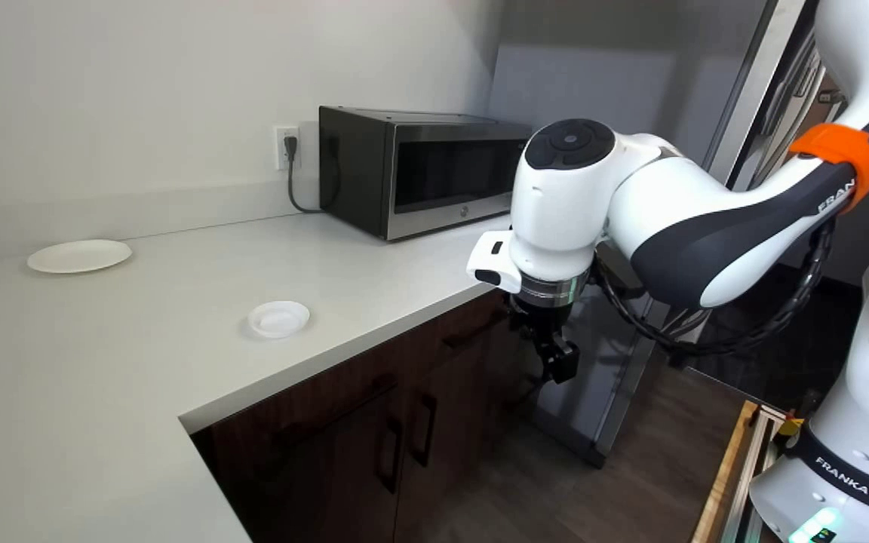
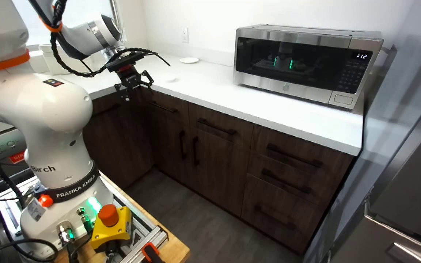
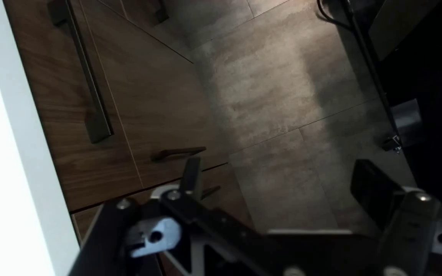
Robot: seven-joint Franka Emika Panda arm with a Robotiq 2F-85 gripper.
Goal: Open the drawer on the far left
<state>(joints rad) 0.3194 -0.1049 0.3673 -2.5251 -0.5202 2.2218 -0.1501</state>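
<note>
The drawer at the left end of the row under the microwave counter is a dark brown front (image 2: 179,107) with a dark bar handle. It is closed and its inside is hidden. It also shows below the counter edge in an exterior view (image 1: 329,392). In the wrist view only a small strip of its front (image 3: 87,221) shows; the gripper hides the rest. My gripper (image 3: 282,184) is open, with nothing between its fingers. In an exterior view the gripper (image 2: 138,92) hangs near counter height, in front of the corner. In the wrist view it points down at the floor, apart from any handle.
The neighbouring drawer (image 3: 67,153) has a long bar handle. Cabinet doors (image 2: 214,160) with vertical handles stand below. The white counter edge (image 3: 17,134) runs beside the gripper. A microwave (image 2: 287,65), small white dish (image 1: 278,320) and plate (image 1: 80,257) are on the counter.
</note>
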